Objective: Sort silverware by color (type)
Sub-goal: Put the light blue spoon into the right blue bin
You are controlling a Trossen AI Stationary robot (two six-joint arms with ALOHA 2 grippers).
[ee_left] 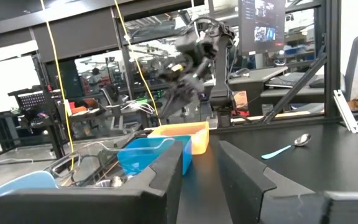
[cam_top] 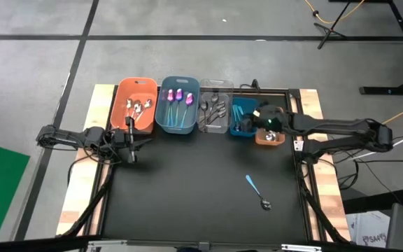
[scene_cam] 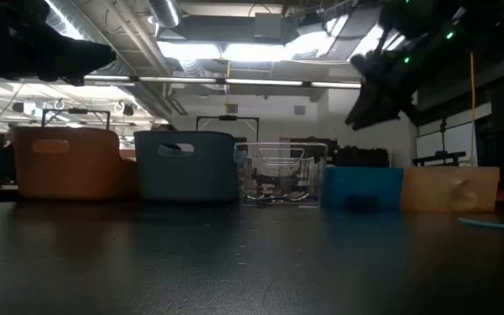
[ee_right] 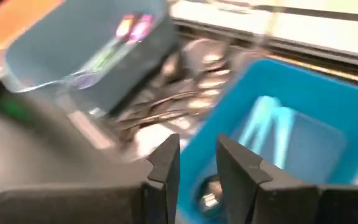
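The right gripper (cam_top: 255, 116) is over the blue bin (cam_top: 243, 117), its fingers (ee_right: 166, 163) parted with nothing between them. Judging by that, it has let go and is moving away from the bin: blue-handled spoons (ee_right: 267, 129) lie inside, directly beneath the fingers. To do this step well, I would stay well above the blue bin while swinging away, so the fingers clear its rim and do not drag a handle out.

One blue-handled spoon (cam_top: 257, 192) is left on the black table (cam_top: 187, 189), well in front of the blue bin and a little to its right, lying at a slant with the bowl toward the table's near edge. That looks like the next piece to fetch; it lies flat, so the grip should come down across the slim handle.

Beside the blue bin stands the clear bin (cam_top: 214, 112) with silver pieces, then the grey-blue bin (cam_top: 178, 105) with purple ones, and farthest off the orange bin (cam_top: 134, 103). On the blue bin's other side sits the brown bin (cam_top: 270, 137), mostly under the right arm. The left gripper (cam_top: 130, 137) waits with fingers apart, holding nothing, in front of the orange bin, far from the blue bin.

Nothing stands between the blue bin and the loose spoon.
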